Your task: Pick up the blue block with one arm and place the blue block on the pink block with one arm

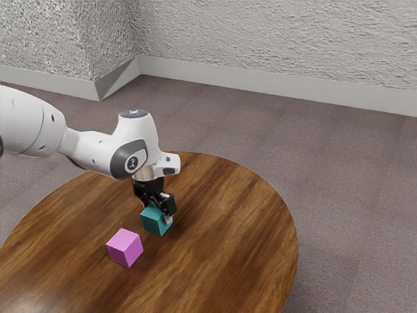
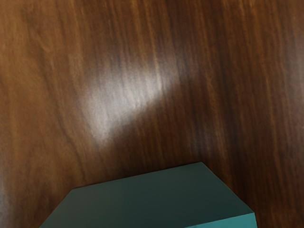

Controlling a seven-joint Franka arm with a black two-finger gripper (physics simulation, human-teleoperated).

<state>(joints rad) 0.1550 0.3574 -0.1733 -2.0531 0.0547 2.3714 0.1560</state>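
Note:
The blue block (image 1: 152, 225), teal in shade, stands near the middle of the round wooden table (image 1: 260, 215). My gripper (image 1: 158, 216) comes down on it from above, with a black finger on each side, not yet shut on it. I cannot tell whether the block rests on the wood or hangs just above it. The same block (image 2: 152, 202) appears large and close under my hand in the wrist view, with bare wood beyond it. The pink block (image 1: 124, 247) sits on the table a short way toward the exterior view's lower left of the blue one, apart from it.
The table's curved edge (image 1: 294, 251) drops off toward the exterior view's right. Grey carpet (image 1: 339, 150) and textured walls surround the table. My white arm (image 1: 78, 147) reaches in from the exterior view's left.

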